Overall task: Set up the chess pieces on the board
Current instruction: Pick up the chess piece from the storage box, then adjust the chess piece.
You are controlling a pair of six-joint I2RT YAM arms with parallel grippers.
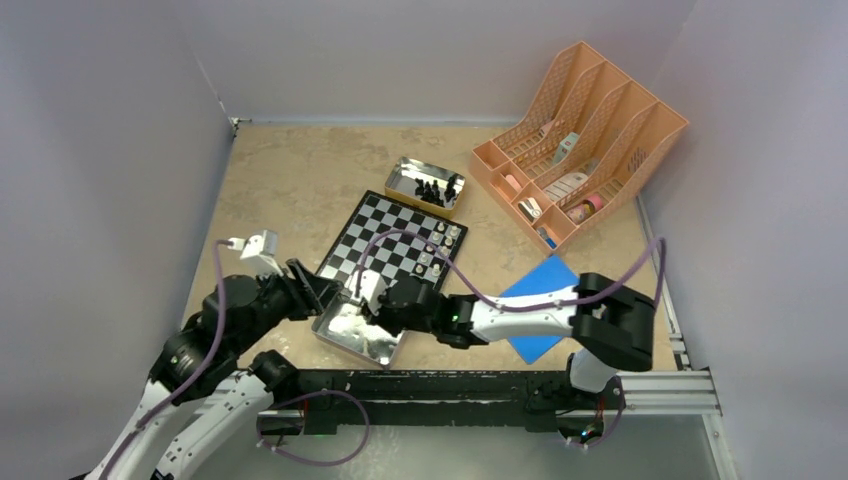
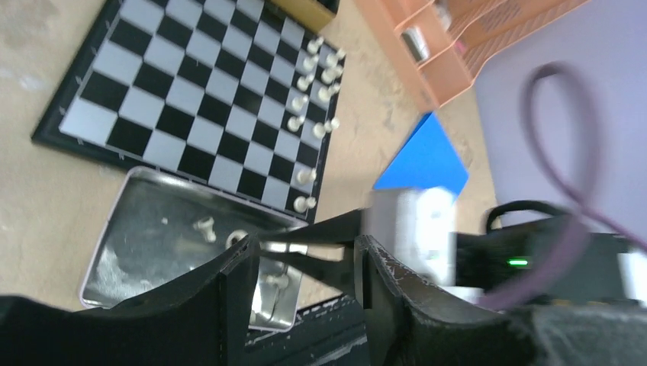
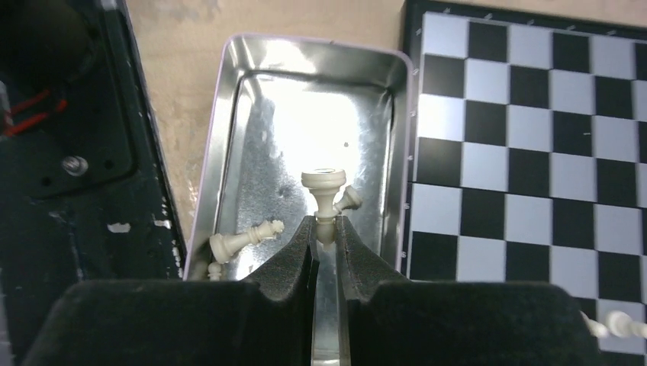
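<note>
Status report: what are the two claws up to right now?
Right gripper shut on a cream-white piece at the tin. Left gripper open, empty. Board alongside, nothing blocking.

The right arm is lying stretched low toward the left, its right gripper [image 3: 326, 229] pointing mostly sideways and pinching the stem of a cream-white chess piece [image 3: 323, 187] between nearly closed fingertips. The left arm is bending forward just beside it, its left gripper [image 2: 304, 252] pointing mostly sideways with jaws standing apart.
</note>
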